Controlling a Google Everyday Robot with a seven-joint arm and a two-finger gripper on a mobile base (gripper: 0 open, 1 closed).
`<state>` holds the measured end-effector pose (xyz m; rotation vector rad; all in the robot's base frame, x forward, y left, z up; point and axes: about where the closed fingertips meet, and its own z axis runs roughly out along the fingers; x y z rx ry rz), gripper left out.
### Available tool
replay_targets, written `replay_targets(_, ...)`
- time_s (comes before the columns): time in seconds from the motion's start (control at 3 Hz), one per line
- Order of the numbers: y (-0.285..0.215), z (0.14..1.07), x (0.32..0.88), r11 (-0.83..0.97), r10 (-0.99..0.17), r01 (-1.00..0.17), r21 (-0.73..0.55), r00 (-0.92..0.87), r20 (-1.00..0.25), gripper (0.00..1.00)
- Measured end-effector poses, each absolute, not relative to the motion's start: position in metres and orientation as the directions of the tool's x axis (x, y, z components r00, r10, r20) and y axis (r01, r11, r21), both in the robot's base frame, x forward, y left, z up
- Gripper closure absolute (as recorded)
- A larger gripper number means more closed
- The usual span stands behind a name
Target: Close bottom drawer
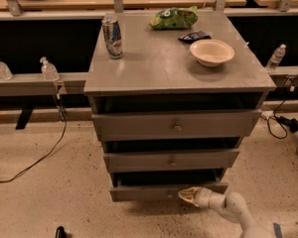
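Observation:
The bottom drawer (pixel 139 192) is the lowest and narrowest grey drawer of the cabinet. Its front stands a little out from the cabinet, with a dark gap above it. My gripper (pixel 187 195) is on the end of a white arm that comes in from the lower right. Its pale tip rests against the drawer front, right of centre. The drawer's knob is just left of the gripper's tip. The middle drawer (pixel 171 160) and the top drawer (pixel 176 127) also stand slightly out.
On the cabinet top (pixel 154 66) stand a can (pixel 112 36), a green chip bag (pixel 174 18), a small dark packet (pixel 194 35) and a white bowl (pixel 211 52). Water bottles (pixel 48 69) stand on a rail behind. Cables (pixel 35 157) lie on the speckled floor.

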<state>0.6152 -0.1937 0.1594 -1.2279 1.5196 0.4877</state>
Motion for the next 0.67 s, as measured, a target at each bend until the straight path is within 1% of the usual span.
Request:
replay_targets(0.33,-0.195,0.16,0.615,0.386,-0.439,-0.875,-0.291,0.103,-0.892,1.0)
replay_targets(0.67,-0.194,0.163,0.636,0.397,-0.427,-0.87,-0.293,0.108,-0.898,1.0)
